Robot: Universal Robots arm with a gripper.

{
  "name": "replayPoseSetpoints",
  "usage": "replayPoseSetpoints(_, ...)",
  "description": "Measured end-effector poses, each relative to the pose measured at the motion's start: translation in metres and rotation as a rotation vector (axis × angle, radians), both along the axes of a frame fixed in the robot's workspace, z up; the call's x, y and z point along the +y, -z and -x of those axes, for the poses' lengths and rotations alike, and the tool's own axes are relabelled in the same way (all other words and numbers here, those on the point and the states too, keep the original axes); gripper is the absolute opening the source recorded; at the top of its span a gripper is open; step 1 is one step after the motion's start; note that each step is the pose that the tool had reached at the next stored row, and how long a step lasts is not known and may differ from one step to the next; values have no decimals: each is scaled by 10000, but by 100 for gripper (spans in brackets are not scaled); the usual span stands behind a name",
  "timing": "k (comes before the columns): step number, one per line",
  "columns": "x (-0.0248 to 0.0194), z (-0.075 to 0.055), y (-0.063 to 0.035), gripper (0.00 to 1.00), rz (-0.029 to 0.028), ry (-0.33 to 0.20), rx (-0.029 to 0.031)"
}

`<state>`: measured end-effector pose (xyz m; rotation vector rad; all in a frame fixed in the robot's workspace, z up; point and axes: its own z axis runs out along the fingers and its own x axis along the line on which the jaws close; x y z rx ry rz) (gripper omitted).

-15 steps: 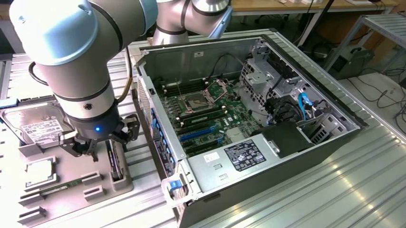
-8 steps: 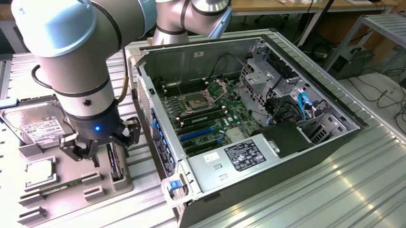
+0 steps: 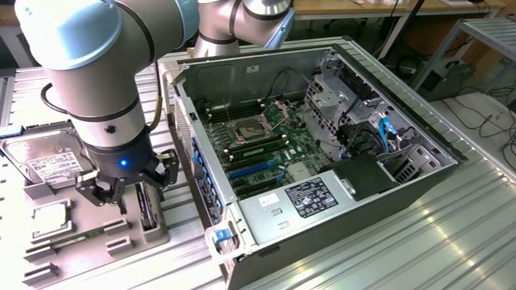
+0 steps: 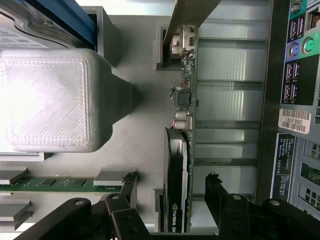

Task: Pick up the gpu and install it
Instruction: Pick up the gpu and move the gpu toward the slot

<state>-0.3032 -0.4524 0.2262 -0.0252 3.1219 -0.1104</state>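
The gpu (image 4: 176, 165) stands on edge in a slot of the grey fixture tray (image 3: 153, 232). In the wrist view I see it edge-on: the black fan shroud, the green board edge (image 4: 193, 95) and the silver end bracket (image 4: 192, 15). In the exterior view it is a dark thin card (image 3: 146, 210) beside the case. My gripper (image 3: 142, 192) hangs just above it, open, with one black finger (image 4: 127, 192) on each side of the card and a gap to each face. Nothing is held.
The open computer case (image 3: 419, 175) lies to the exterior view's right, showing the motherboard and its blue slots (image 3: 248, 170). On the tray are a silver hard drive (image 3: 48, 160), a processor (image 3: 52, 220) and a memory stick (image 4: 60, 182). The case's rear ports (image 4: 300, 50) are close by.
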Motion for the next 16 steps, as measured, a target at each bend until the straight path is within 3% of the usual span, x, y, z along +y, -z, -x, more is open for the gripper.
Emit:
replayPoseSetpoints(9,0,0,0,66,0,0,0)
replayPoseSetpoints(13,0,0,0,52,0,0,0)
replayPoseSetpoints(16,28,-4,0,45,0,0,0)
